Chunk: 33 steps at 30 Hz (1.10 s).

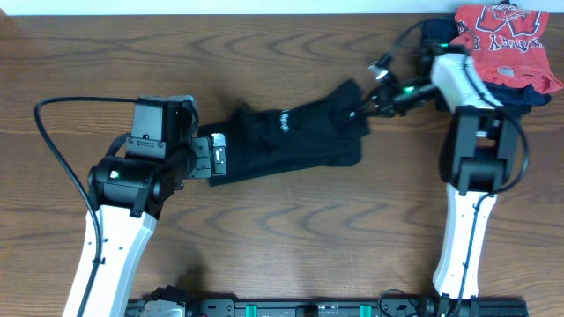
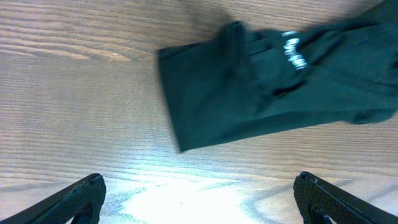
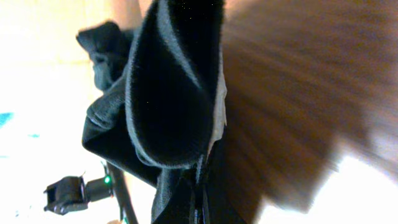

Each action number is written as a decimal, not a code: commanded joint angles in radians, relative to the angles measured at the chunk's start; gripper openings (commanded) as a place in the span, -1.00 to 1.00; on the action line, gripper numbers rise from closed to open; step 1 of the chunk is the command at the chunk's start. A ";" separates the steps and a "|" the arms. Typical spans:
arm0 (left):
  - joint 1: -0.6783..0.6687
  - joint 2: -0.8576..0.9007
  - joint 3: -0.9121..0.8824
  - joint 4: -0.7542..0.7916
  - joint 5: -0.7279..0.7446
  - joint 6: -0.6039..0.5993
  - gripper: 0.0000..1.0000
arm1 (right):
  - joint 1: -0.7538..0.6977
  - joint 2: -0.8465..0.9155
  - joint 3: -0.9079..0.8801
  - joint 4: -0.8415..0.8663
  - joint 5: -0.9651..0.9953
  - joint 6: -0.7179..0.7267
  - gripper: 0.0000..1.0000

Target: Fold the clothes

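The left gripper hovers over the bare table with its fingers spread wide and nothing between them. The near folded end of the trousers lies flat just ahead of it, close but not touching.

From that end the trousers run as one long band across the middle of the table. The long axis slants from the left gripper's side, up and away, toward the right arm. The white logo sits partway along the band.

At the far end, the right gripper meets the fabric. In the right wrist view, black cloth bunches and rises close against the camera above the closed fingers, with the white tag showing at its edge. The grip is judged closed on the trousers.

Each arm is therefore nearest to one end of the long axis. A fold would likely bring one end toward the other along that slant.

Beyond the right arm, the red T-shirt lies at the far corner, well apart.
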 commanded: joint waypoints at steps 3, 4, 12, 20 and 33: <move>-0.001 0.020 0.014 0.001 -0.034 0.009 0.96 | -0.058 -0.138 0.027 -0.022 0.053 -0.031 -0.97; -0.001 0.023 0.014 0.002 -0.034 0.009 0.96 | -0.059 -0.163 0.027 -0.029 0.068 -0.031 -0.97; 0.003 0.024 0.014 -0.010 -0.330 0.074 0.96 | 0.016 -0.335 0.027 -0.056 0.097 -0.018 -0.97; 0.124 0.024 0.014 0.016 -0.444 0.072 0.96 | 0.249 -0.383 0.027 0.018 0.220 0.103 -0.98; 0.274 0.024 0.014 0.040 -0.444 -0.034 0.96 | 0.624 -0.367 -0.013 0.251 0.521 0.330 -0.97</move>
